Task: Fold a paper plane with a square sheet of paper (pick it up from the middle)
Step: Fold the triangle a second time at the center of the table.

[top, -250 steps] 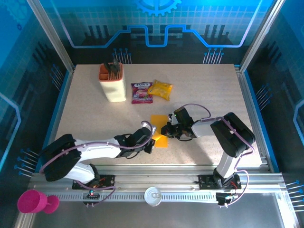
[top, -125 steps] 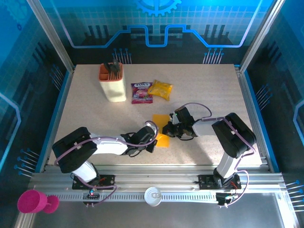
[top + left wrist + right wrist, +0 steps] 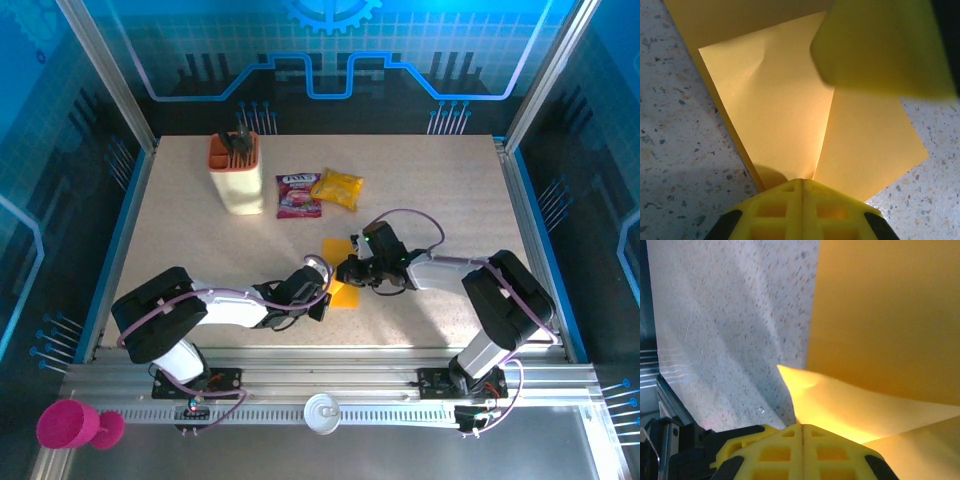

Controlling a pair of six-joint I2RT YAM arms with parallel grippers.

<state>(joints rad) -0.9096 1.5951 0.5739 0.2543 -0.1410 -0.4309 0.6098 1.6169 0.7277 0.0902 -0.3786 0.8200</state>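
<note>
Left gripper (image 3: 321, 298) sits at the paper's 7 o'clock. In the left wrist view its jaws are pressed together on the paper's (image 3: 775, 115) near edge, at the foot of a crease.

Paper (image 3: 337, 262) lies on the table (image 3: 450, 200), just toward 5 o'clock of centre, between the two grippers. It is partly folded, with one flap raised off the lower layer.

Right gripper (image 3: 353, 271) is at the paper's 3 o'clock. In the right wrist view its jaws are closed, pinching a lifted flap (the tip curls up).

Step, as I judge it: an early fold, with a flap being brought across toward the crease; no plane shape yet. Next move needs the edges lined up, then the flap pressed flat while the left grip anchors the sheet.

Compared with a second ago, the left arm's rear links have swung toward 3 o'clock. The right elbow has moved out toward 4 o'clock and the right gripper has edged toward 9 o'clock. The paper is in the same spot.
</note>
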